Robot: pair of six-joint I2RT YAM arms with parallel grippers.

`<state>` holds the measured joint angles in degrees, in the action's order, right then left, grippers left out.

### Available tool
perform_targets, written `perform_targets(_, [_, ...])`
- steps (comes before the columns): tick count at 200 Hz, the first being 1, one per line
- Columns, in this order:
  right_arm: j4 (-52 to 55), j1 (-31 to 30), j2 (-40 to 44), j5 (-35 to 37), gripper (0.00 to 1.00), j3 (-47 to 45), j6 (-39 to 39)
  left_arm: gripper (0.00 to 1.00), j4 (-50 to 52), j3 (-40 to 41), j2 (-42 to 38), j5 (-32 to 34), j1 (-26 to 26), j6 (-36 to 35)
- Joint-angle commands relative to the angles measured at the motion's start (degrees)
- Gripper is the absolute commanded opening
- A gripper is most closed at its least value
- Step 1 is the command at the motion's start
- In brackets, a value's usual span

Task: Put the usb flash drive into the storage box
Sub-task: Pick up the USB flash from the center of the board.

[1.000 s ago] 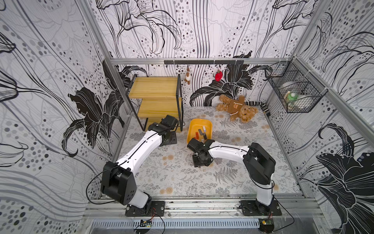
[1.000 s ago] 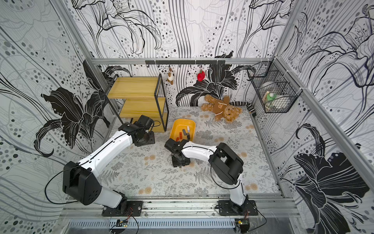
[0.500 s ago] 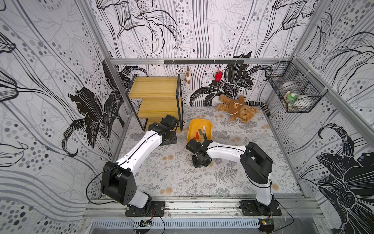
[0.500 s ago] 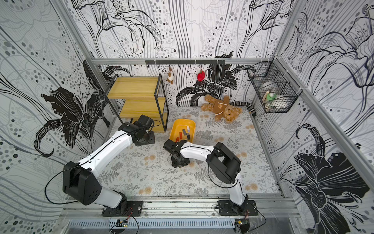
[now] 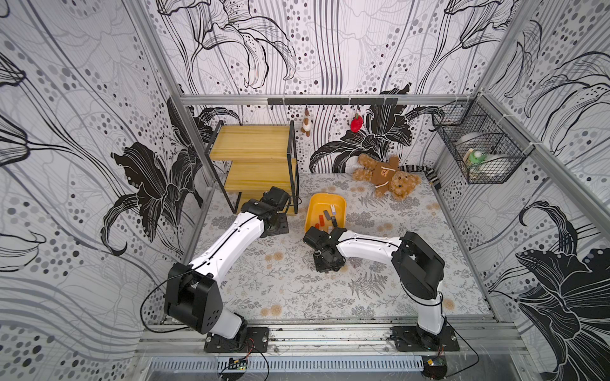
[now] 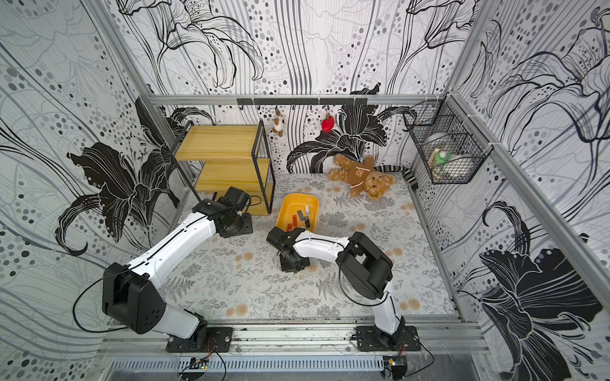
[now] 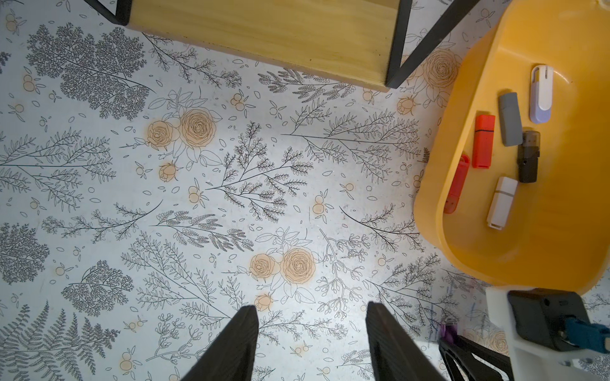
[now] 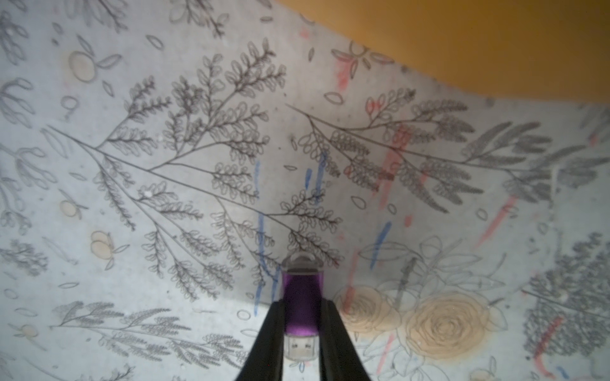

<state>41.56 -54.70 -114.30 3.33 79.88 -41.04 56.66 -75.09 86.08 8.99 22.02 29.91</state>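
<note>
The floral tabletop (image 5: 290, 297) carries the storage box (image 5: 321, 203) just behind its centre, with several other drives lying inside. The left gripper (image 7: 310, 306) hangs over bare mat left of the box, its jaws moderately apart and empty. The right gripper (image 8: 302, 302) sits low in front of the box's near wall, jaws pinched on the sides of the purple usb flash drive (image 8: 301, 290). I cannot tell whether the drive rests on the mat or is barely off it. The hold looks slim, so the drive may swivel or slip while being lifted. If carried too low, its leading end could strike the near wall and shove the box.
</note>
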Motion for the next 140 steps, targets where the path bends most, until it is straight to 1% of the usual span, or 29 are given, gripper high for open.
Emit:
perform_targets(1, [3.72, -0.47, -0.36, -1.16, 0.00, -0.42, 0.29, 0.57, -1.77, -0.06, -0.14, -0.46, -0.48, -0.48])
perform_targets(14, [3.41, -0.49, 0.29, -2.24, 0.00, -0.70, 0.60, 0.58, -1.91, 0.11, -0.13, -0.64, -0.40, -0.49])
perform_targets(28, [3.65, -0.43, 1.17, -1.84, 0.00, -0.36, 0.79, 0.57, -2.13, 0.20, -0.20, -0.65, -0.48, -0.47])
perform_targets(59, [4.31, -0.34, 6.38, -2.19, 0.00, 1.55, 0.43, 0.58, -2.17, 0.72, -0.44, -0.48, -0.49, -0.37])
perform_targets(79, [5.32, -0.31, 9.63, -3.19, 0.00, 5.91, 0.00, 0.58, -2.09, 0.82, -0.66, -0.56, -0.49, -0.25])
perform_targets(94, [6.48, 0.08, 10.58, -2.24, 0.00, 10.26, 0.03, 0.58, -2.14, 0.77, -0.83, -0.77, -0.49, -0.01])
perform_targets(118, [10.54, 2.20, 8.68, 0.62, 0.00, 18.85, 2.29, 0.58, -2.54, 0.96, -1.26, -1.17, -0.49, 0.24])
perform_targets(140, [14.52, 4.47, 4.85, 3.08, 0.00, 26.19, 5.53, 0.58, -1.92, 0.91, -1.27, -0.71, -0.80, -0.11])
